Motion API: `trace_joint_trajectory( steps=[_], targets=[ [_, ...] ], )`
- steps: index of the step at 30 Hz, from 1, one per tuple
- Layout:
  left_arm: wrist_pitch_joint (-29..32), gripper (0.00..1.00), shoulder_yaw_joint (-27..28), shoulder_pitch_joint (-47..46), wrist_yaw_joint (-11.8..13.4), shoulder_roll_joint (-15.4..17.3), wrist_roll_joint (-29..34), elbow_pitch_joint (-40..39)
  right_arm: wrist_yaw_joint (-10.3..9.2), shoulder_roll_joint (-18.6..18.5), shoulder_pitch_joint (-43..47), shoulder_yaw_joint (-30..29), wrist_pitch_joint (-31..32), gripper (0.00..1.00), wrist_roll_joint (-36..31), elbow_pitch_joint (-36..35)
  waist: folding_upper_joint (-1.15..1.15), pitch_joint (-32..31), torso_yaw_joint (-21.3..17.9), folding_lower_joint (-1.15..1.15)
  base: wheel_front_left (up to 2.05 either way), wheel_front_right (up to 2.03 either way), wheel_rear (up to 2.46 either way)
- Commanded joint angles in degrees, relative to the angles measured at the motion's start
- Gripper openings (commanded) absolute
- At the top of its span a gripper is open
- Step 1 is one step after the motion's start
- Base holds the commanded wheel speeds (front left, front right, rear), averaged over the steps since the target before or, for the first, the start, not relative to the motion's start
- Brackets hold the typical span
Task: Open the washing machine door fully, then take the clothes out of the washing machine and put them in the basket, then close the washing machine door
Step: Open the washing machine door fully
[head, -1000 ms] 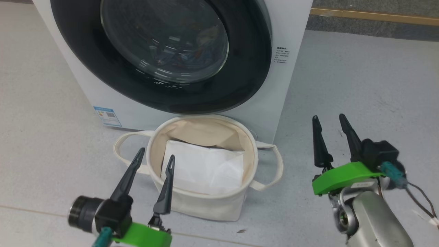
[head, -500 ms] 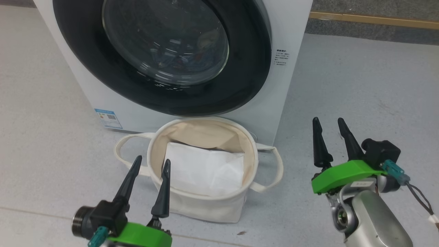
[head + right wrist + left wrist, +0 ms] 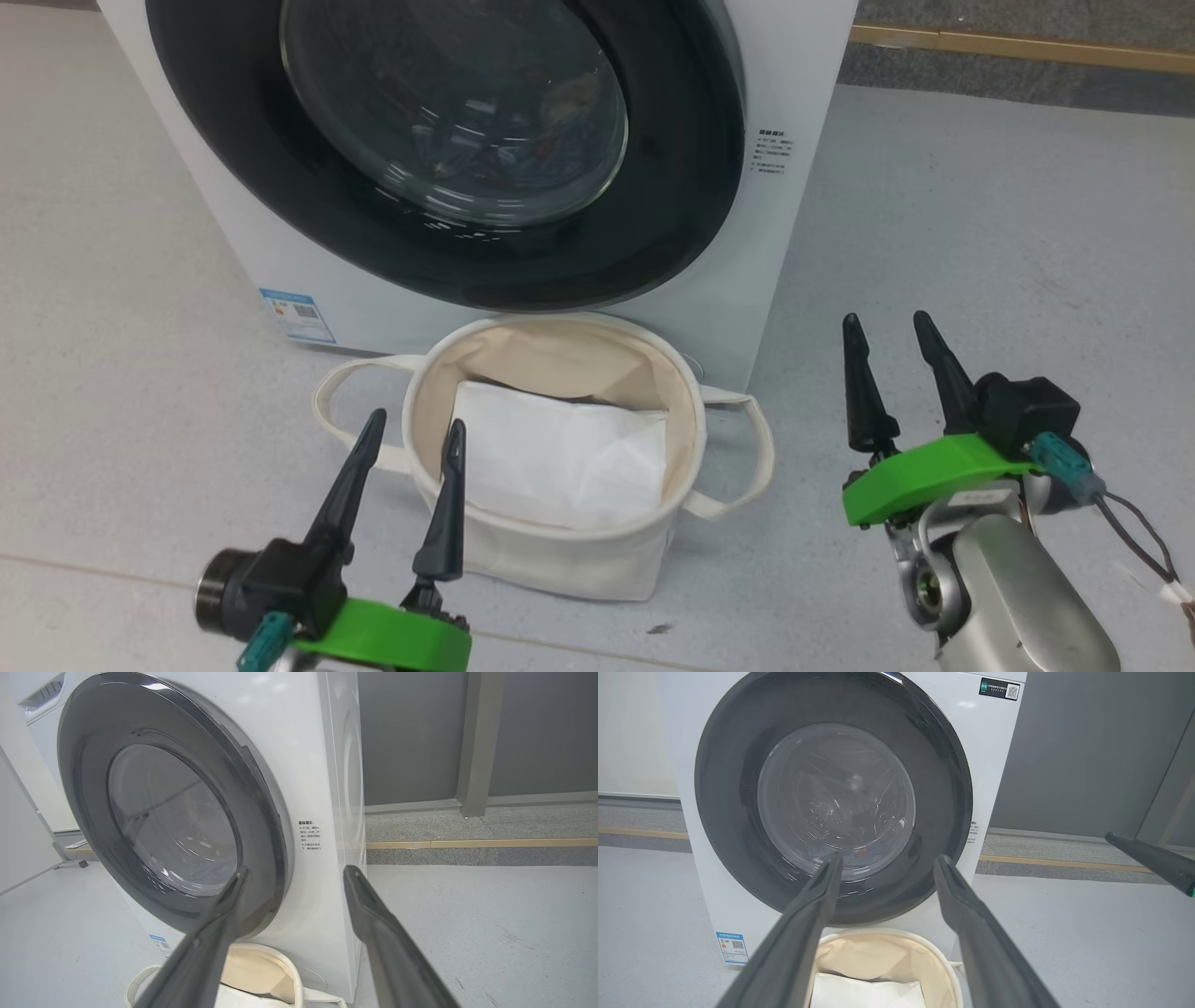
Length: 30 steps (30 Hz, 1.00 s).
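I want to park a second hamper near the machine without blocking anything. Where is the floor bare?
Bare floor lies right of the washing machine, ahead of the right gripper; more lies left of it, past the left gripper. Crowded: below the closed washing machine door, where the basket stands close to the machine's front, a white sheet inside.

The shut washing machine door (image 3: 453,112) bars the way inside; the basket (image 3: 560,565) sits just beneath.

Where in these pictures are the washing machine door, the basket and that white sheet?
washing machine door (image 3: 681,187): head view, on its glossy black rim.
basket (image 3: 560,569): head view, on its cream outer wall.
white sheet (image 3: 560,457): head view, on its flat middle, inside the basket.
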Motion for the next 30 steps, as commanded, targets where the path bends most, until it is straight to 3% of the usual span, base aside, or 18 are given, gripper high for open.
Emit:
trace_joint_trajectory(
  steps=[1, 7, 8, 9, 15, 22, 30],
  targets=[
    [-0.7, 1.0, 2.3, -1.8, -0.3, -0.2, 0.7, -2.0, 0.0, 0.4, -1.5, 1.1, -0.7, 1.0, -0.3, -2.3, 0.0, 0.2, 0.0, 0.0, 0.0, 0.0, 0.0],
    [-0.7, 1.0, 2.7, -1.6, -0.9, -0.8, 1.1, -1.3, 0.0, 0.5, -1.2, 0.7, -0.7, 1.0, -1.2, -3.0, 0.0, 0.3, 0.0, 0.0, 0.0, 0.0, 0.0],
    [-0.7, 1.0, 2.8, -1.6, -1.0, -1.0, 1.2, -1.1, 0.0, 0.5, -1.2, 0.7, -0.7, 0.58, -1.2, -3.1, 0.0, 0.2, 0.0, 0.0, 0.0, 0.0, 0.0],
    [-0.7, 1.0, 2.8, -1.6, -1.2, -1.1, 1.3, -1.0, 0.0, 0.5, -1.1, 0.8, -0.7, 0.0, -1.0, -3.2, 0.0, 0.2, 0.1, 0.0, 0.0, 0.0, 0.0],
    [-0.7, 1.0, 3.0, -1.5, -2.3, -2.0, 2.2, -1.8, 0.0, 1.2, -1.1, -0.5, -0.7, 0.0, 7.9, -1.5, 0.0, 0.3, 0.3, 0.0, 0.0, 0.0, 0.0],
    [-0.7, 1.0, 2.5, -2.0, -2.7, -2.9, 3.9, -1.0, 0.0, 2.0, -4.0, -6.4, 3.4, 0.0, 34.1, -0.7, 0.0, 3.2, 1.1, 0.0, 0.0, 0.0, 0.0],
    [-0.7, 1.0, 1.6, -4.2, -2.8, -4.1, 5.4, 0.1, 0.0, 0.3, -11.3, -13.1, 14.5, 0.0, 57.1, -1.8, 0.0, 8.2, 2.2, 0.0, 0.0, 0.0, 0.0]
  ],
)
